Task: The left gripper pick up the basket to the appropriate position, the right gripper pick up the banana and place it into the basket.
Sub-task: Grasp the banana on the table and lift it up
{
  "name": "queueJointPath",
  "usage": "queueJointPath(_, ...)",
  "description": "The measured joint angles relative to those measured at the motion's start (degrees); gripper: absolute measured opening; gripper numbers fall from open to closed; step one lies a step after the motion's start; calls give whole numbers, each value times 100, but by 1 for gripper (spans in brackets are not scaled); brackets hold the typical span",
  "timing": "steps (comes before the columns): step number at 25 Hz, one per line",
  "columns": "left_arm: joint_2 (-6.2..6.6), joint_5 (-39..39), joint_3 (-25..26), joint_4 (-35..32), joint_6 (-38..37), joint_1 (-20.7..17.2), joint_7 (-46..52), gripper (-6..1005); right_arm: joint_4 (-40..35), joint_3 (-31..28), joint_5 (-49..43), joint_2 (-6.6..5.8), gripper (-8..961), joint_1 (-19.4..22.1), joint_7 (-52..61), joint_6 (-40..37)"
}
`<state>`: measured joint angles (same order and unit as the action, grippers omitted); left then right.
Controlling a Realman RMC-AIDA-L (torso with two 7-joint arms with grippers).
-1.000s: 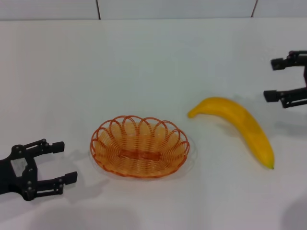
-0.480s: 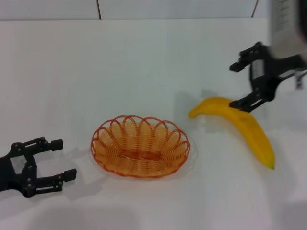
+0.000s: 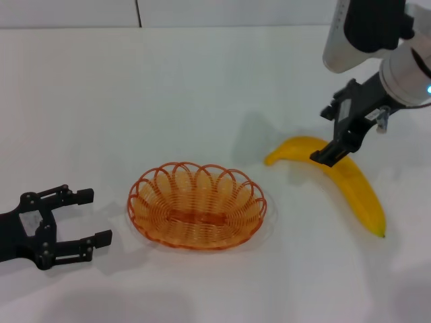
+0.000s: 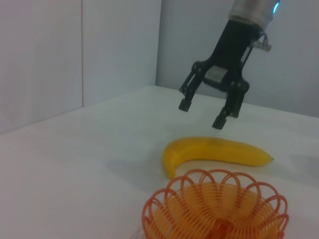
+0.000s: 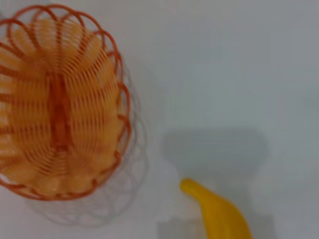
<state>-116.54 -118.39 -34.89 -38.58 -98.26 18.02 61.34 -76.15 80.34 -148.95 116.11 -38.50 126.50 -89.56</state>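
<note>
The right gripper [image 3: 335, 134] has come lower over the banana [image 3: 335, 176], center right. At lower left, the left gripper [image 3: 89, 217] waits wide open beside the basket [image 3: 196, 205]. The right one is open too. The banana looks smooth and squishy; grab its fat middle softly.

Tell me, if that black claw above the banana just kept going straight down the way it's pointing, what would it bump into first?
Most likely the banana. The right gripper hangs open, fingers pointing down, above the banana's curved part, though depth is hard to judge exactly.
</note>
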Motion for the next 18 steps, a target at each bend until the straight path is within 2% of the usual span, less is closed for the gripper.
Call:
queueJointPath(8, -9, 0, 0, 2, 0, 8, 0, 850, 877, -91, -392, -4, 723, -78, 287, 589)
queueJointPath(18, -9, 0, 0, 17, 0, 9, 0, 849, 1082, -199, -396, 7, 718, -31, 382, 563)
